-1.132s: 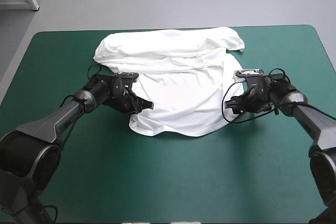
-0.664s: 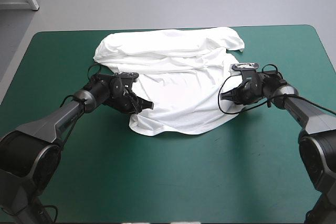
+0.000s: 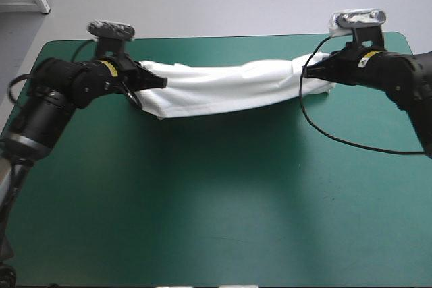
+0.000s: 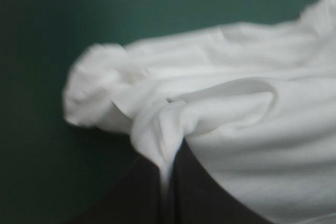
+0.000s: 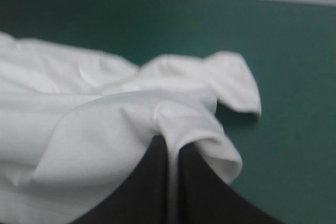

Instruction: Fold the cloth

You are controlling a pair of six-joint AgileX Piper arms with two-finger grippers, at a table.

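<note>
The left end effector [image 3: 159, 82] and right end effector [image 3: 316, 72] each pinch the T-shirt [image 3: 229, 87], stretched between them. Open counter [image 3: 216, 200] lies beneath.

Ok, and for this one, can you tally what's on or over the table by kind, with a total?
T-shirt, white: 1
Grippers, black fingers: 2, the left gripper and the right gripper, each shut on the T-shirt
Table, teal-green cover: 1
Total: 4
</note>
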